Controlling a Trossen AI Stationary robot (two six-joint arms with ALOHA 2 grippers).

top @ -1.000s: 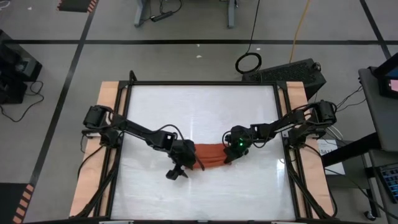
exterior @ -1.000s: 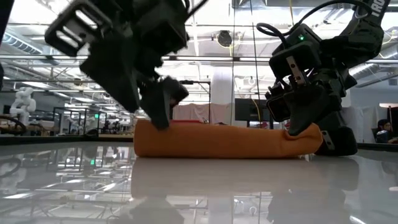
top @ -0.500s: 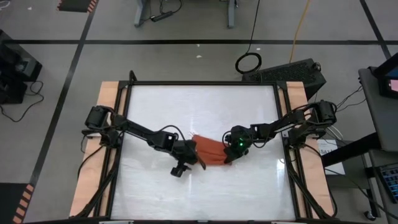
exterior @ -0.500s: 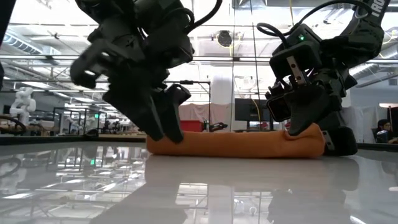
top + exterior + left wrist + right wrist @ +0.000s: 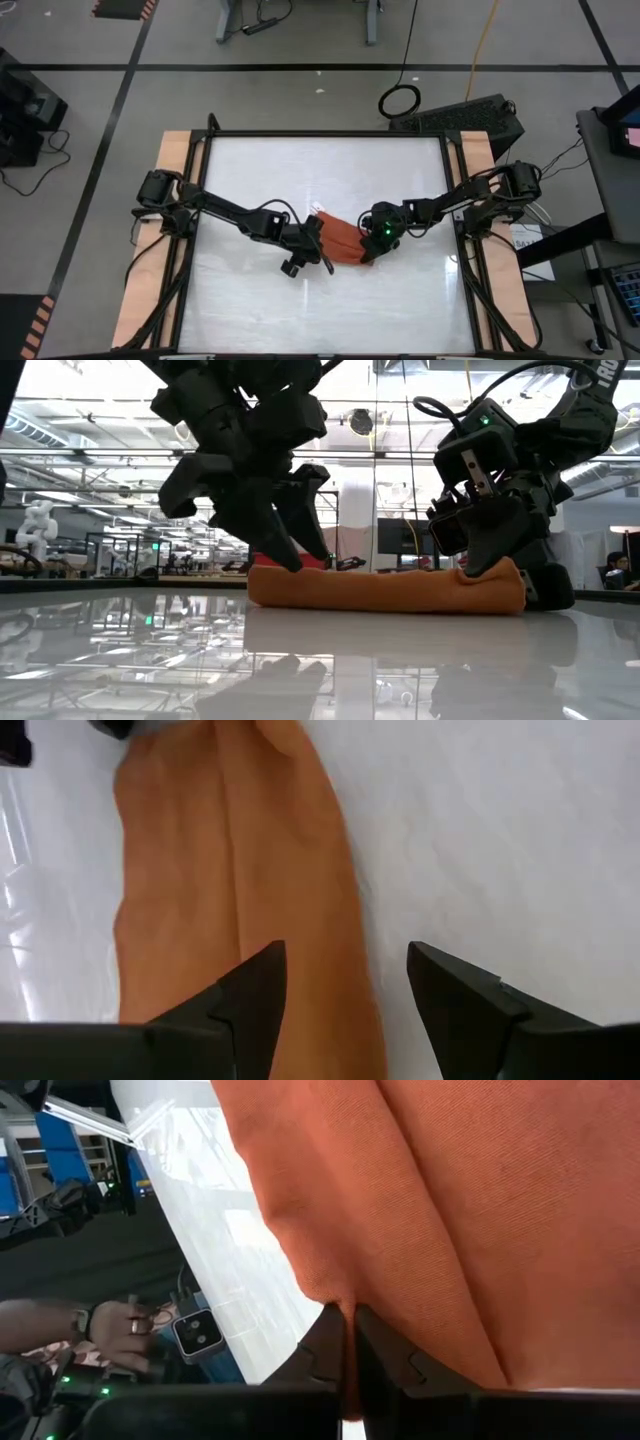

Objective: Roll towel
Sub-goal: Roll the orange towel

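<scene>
Two arms meet at the towel (image 5: 342,241), which lies as a low, elongated bundle just below and right of the middle of the white surface (image 5: 250,170) in the high view. Left of it, the left gripper (image 5: 312,240) stands at the towel's left end with its jaws apart; in the left wrist view the two dark fingers (image 5: 255,995) hang over the long edge of the cloth, one above the fabric and one above bare surface, and whether they touch it I cannot tell. In the low view the towel (image 5: 385,589) is a flat orange loaf, with that gripper (image 5: 290,555) planted at its left end. At the right end, the right gripper (image 5: 371,251) has its jaws together, pinching a fold of cloth, as the right wrist view shows where the fabric gathers into the closed fingers (image 5: 318,1350). By my reading the rolling is under way, the right end being anchored while the left works the cloth. Next, the left gripper probably needs to catch the loose edge and turn it over toward the right, keeping the layers even so the bundle tightens rather than slides.
</scene>
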